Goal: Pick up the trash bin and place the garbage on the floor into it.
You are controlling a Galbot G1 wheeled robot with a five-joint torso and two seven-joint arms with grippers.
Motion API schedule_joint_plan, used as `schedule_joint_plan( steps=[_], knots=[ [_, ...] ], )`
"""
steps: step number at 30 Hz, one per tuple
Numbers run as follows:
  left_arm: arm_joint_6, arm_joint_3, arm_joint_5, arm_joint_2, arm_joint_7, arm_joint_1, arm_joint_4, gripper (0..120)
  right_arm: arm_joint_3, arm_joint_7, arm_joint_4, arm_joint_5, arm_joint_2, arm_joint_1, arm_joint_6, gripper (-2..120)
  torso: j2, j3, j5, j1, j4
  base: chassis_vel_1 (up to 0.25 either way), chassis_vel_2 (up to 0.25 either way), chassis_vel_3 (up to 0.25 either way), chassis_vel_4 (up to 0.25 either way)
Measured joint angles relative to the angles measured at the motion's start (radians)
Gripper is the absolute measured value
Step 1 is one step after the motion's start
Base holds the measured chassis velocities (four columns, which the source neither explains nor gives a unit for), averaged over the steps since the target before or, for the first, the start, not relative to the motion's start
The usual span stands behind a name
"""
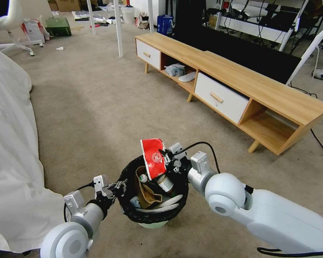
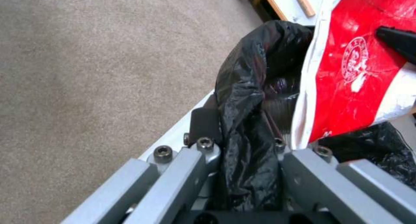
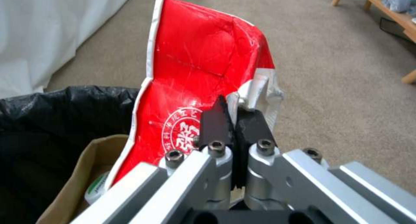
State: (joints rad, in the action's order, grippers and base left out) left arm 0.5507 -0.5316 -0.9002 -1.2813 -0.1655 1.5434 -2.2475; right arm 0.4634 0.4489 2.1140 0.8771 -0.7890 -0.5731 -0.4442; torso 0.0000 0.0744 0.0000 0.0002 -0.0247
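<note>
The trash bin [image 1: 152, 225] hangs just above the floor [image 1: 97, 107], its black bag [image 2: 247, 97] folded over the rim. My left gripper [image 1: 118, 187] is shut on that rim, pinching bag and wall [image 2: 242, 129]. Inside lie a brown paper bag [image 1: 145, 193] and a green-labelled bottle [image 1: 165, 183]. My right gripper [image 1: 167, 157] is shut on the red-white packet [image 1: 152, 157] and holds it upright over the bin's far side. In the right wrist view the pads [image 3: 214, 120] clamp the packet [image 3: 195, 64] above the bag [image 3: 52, 120] and paper bag [image 3: 82, 172].
A long wooden TV cabinet [image 1: 240, 82] runs along the right. White sheet-covered furniture [image 1: 10, 161] borders the left. A white post [image 1: 118, 28] stands farther back, and a black cable [image 1: 319, 143] lies by the cabinet's near end. Open carpet stretches ahead.
</note>
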Motion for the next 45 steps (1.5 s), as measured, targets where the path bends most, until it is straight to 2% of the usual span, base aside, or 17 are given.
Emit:
schedule_joint_plan(
  steps=[17,26,37,45],
  knots=[
    [0.001,-0.001,0.001,-0.022,-0.018,-0.006,0.002,0,0.076,-0.008,-0.008,-0.036,-0.012,0.009,0.005,0,0.0,0.0,0.0,0.0,0.0,0.0,0.0,0.0,0.0],
    [0.002,-0.008,0.084,-0.023,-0.014,-0.003,0.051,0,0.048,-0.002,0.002,-0.013,-0.029,0.046,0.002,0,0.0,0.0,-0.0001,0.0,0.0,0.0,0.0,0.0,0.0],
    [0.002,0.005,0.101,-0.032,-0.031,-0.013,0.066,0,0.039,-0.005,0.033,-0.008,-0.009,0.035,-0.005,0,0.0,0.0,0.0001,0.0,0.0,0.0,0.0,0.0,0.0],
    [0.002,0.008,0.102,-0.047,-0.056,-0.017,0.066,0,0.084,-0.004,0.046,-0.019,-0.013,0.033,-0.012,0,0.0,0.0,0.0,0.0,0.0,0.0,0.0,0.0,0.0]
  ],
)
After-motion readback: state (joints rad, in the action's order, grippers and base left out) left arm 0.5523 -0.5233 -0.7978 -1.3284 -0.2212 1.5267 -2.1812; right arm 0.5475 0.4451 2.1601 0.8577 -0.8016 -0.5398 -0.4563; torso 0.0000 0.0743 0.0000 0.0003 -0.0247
